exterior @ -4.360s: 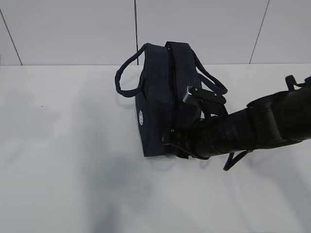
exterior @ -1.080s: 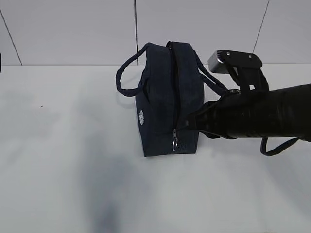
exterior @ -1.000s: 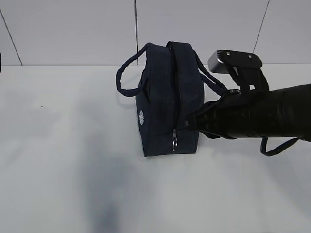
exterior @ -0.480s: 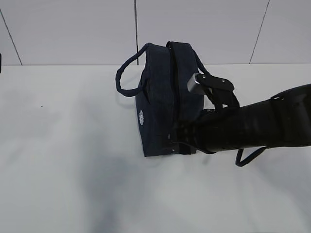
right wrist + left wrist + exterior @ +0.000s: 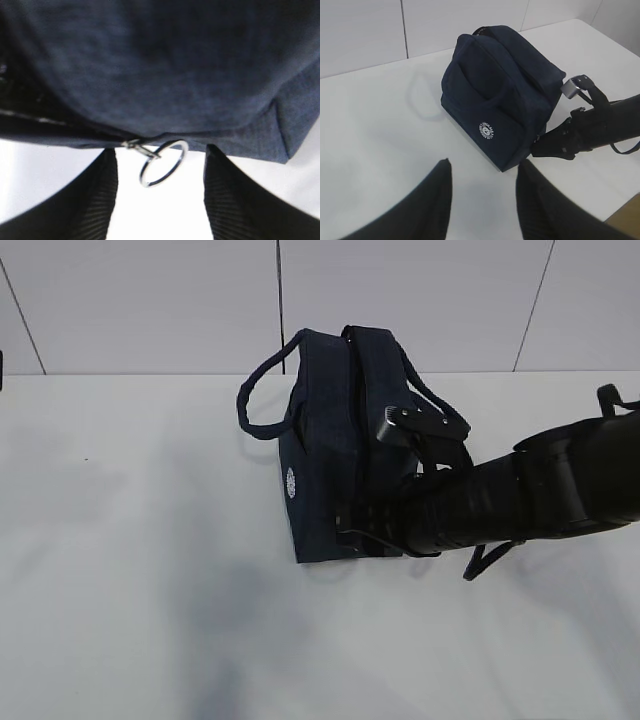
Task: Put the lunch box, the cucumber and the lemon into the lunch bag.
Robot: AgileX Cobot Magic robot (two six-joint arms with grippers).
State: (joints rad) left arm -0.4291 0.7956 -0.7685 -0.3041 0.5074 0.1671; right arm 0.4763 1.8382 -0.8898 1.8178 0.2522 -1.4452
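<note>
Boxy navy fabric lunch bag point(image 5: 335, 450), metal ring pull point(image 5: 163, 163)

plain white table point(image 5: 120, 590) up front, pale panelled wall point(image 5: 150, 300) at the far side with dark seams, soft even light

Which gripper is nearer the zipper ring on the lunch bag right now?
Right. The right gripper has the zipper ring between its open fingers. The left gripper hangs back over bare table, apart from the lunch bag.
</note>
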